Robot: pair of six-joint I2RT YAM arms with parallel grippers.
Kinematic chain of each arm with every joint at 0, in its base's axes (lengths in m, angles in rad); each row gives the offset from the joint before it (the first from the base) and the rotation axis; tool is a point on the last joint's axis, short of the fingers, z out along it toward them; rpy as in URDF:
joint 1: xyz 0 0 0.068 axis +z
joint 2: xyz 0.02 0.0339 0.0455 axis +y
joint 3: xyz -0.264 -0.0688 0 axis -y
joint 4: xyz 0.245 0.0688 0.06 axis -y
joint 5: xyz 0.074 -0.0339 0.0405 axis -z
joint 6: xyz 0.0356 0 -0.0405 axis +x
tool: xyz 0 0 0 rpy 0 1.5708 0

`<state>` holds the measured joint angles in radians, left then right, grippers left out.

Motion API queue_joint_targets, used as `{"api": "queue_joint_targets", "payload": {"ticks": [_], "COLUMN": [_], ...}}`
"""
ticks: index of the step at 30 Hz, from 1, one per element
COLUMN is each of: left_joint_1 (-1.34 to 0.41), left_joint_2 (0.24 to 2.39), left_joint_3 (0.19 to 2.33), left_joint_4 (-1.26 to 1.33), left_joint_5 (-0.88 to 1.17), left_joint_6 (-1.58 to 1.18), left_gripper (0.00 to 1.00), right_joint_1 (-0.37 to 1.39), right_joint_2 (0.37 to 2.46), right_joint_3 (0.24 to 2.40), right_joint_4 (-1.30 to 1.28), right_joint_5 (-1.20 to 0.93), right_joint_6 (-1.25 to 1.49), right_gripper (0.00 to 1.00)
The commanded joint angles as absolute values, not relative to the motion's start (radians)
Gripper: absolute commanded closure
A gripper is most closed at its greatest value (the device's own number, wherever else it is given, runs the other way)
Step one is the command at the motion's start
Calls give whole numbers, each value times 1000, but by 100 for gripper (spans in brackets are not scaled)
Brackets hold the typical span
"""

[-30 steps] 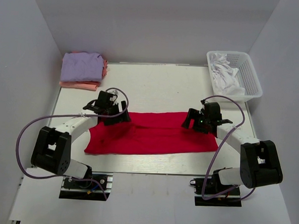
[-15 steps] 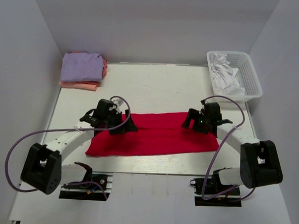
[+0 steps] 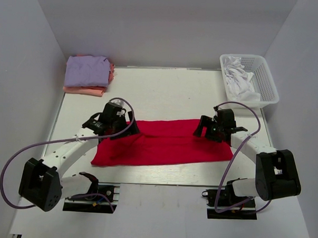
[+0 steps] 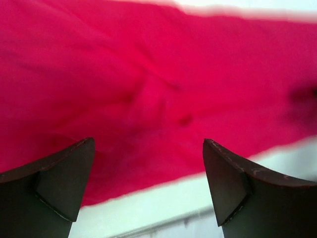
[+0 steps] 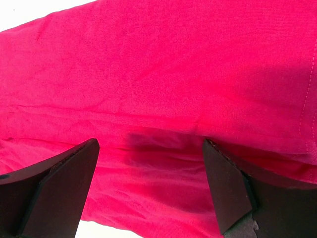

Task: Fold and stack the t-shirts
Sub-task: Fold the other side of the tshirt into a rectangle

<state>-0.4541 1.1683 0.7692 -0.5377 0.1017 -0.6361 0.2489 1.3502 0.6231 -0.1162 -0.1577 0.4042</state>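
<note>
My left pincer (image 4: 148,143) and right pincer (image 5: 151,142) are both released over one red t-shirt (image 3: 163,143). Two more are folded: lavender t-shirt (image 3: 87,70) atop salmon t-shirt (image 3: 84,89).

Red t-shirt (image 5: 163,84) filling view (creased), right end effector (image 5: 151,191) fingers spread above

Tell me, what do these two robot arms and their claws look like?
The left arm and right arm match: white links, chunky black joints, black wrist heads. A thin purple cable loops alongside each. The left gripper and right gripper each end in two dark, wedge-shaped fingers.
</note>
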Motion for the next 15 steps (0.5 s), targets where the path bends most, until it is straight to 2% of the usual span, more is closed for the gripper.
{"api": "queue_joint_targets", "payload": {"ticks": [1, 2, 5, 9, 15], "left_joint_1": [-437, -437, -437, -437, -449], "left_joint_2": [1137, 1147, 1204, 1325, 1359], "left_joint_3": [824, 813, 793, 831, 785], "left_joint_4": [-597, -571, -491, -529, -494], "left_joint_5": [-192, -225, -154, -144, -128], "left_joint_6": [-692, -692, -644, -644, -624], "left_gripper": [0, 0, 0, 0, 0], "right_joint_1": [244, 247, 247, 247, 245], "right_joint_2": [1324, 1327, 1338, 1335, 1345], "right_joint_3": [626, 624, 632, 632, 635], "right_joint_4": [-121, -121, -129, -135, -133], "right_joint_5": [-149, -149, -144, -132, -135], "right_joint_6": [382, 385, 380, 376, 373], "right_gripper": [10, 10, 10, 10, 10]}}
